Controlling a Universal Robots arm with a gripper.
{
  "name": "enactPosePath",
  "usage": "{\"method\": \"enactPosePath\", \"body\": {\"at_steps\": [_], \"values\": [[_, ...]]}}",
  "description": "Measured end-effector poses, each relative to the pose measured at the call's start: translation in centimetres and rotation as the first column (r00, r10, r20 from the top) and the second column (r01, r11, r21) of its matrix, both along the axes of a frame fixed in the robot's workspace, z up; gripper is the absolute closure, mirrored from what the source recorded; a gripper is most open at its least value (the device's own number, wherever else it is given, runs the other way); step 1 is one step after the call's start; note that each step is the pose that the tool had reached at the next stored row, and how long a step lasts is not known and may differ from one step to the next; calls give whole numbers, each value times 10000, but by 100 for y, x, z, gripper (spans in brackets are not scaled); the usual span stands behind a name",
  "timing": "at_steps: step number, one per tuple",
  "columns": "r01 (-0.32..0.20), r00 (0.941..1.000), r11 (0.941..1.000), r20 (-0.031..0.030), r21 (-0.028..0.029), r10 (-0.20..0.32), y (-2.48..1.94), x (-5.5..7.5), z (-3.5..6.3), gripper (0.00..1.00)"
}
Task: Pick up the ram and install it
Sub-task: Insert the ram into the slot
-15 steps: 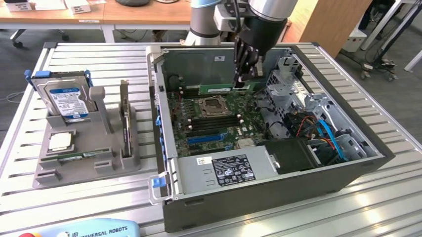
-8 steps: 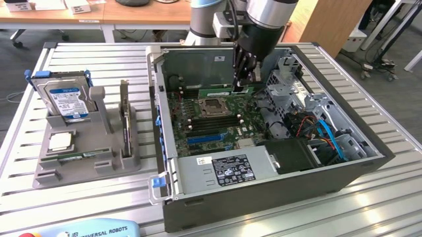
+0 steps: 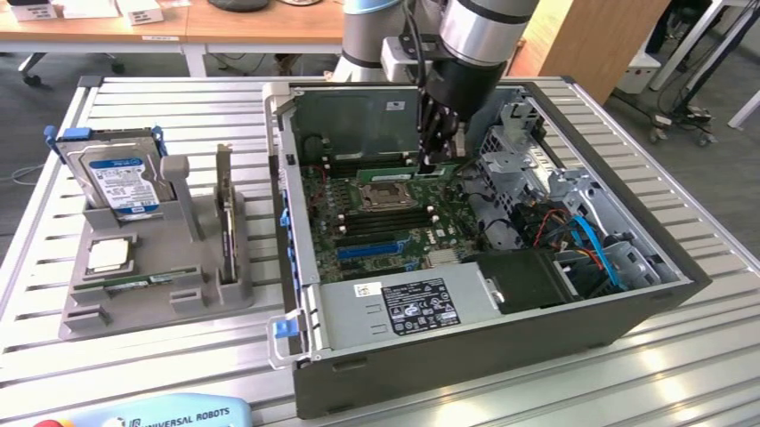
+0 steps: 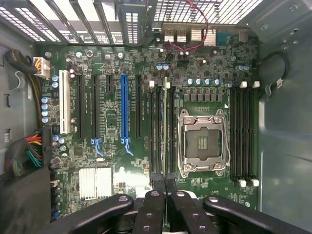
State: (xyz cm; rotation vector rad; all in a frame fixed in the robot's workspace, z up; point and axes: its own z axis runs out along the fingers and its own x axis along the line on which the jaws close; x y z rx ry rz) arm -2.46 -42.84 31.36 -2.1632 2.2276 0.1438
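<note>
Ram [image 4: 165, 126]: thin green stick, seen edge-on in the wrist view, standing on its long edge in line with 1 of the memory slots; whether it was fully seated could not be told.
Gripper [image 4: 165, 185]: closed on the ram, its 2 black fingers [image 4: 152, 207] pinching the stick between nearly touching tips.
Memory slots [image 4: 155, 131]: long black slots ran just beside the ram on both sides, parallel to it.
Processor socket [image 4: 202, 143]: lay just beside that bank of slots, silver frame shut over an open grid of contacts.
Second slot bank [image 4: 242, 131]: 4 black slots on the socket's far side from the ram.
Blue expansion slot [image 4: 124, 107]: lay on the ram's other side, among black slots, with 1 white slot [image 4: 62, 102] beyond them.
Heat sink [image 4: 96, 183]: small finned silver block near the blue slot's end.
Computer case [image 3: 475, 356]: lay on its side, open on top, the arm [image 3: 475, 36] reaching down into it.
Power supply [image 3: 404, 307]: grey labelled box at the case's near end.
Tray [image 3: 155, 307]: grey fixture at the exterior view's left, well apart from the gripper, holding an upright hard drive [image 3: 119, 182], an upright dark card [image 3: 223, 209] and a flat silver chip [image 3: 109, 256].
Table [image 3: 71, 356]: slatted metal, under both case and tray.
</note>
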Motion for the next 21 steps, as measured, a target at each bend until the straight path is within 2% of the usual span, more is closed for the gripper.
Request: {"method": "enactPosePath", "body": {"at_steps": [21], "values": [[0,10000,10000,1,0,0,0,0,-357,88]]}}
